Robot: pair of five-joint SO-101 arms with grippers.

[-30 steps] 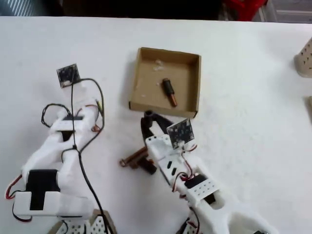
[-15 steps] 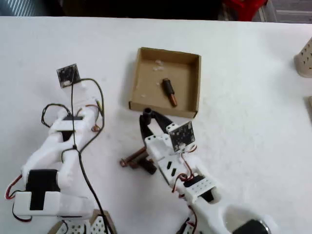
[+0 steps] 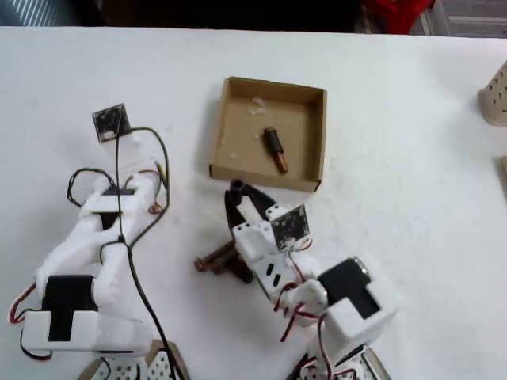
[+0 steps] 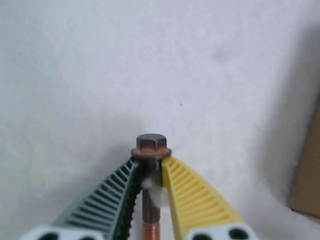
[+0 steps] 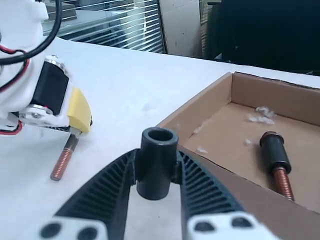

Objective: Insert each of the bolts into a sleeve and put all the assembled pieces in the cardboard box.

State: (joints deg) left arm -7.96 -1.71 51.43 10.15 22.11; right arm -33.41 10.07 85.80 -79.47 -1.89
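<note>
We're seeing right gripper clamping black cylindrical sleeve beside brown cardboard box edge — left gripper clamping copper hex bolt.

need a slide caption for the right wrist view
Right pincer holds an upright black sleeve beside the cardboard box, where one assembled piece lies.

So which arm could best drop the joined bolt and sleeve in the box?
Probably right: the right end effector, gripping the sleeve, sits beside the box; the left end effector, with the bolt, is farther.
</note>
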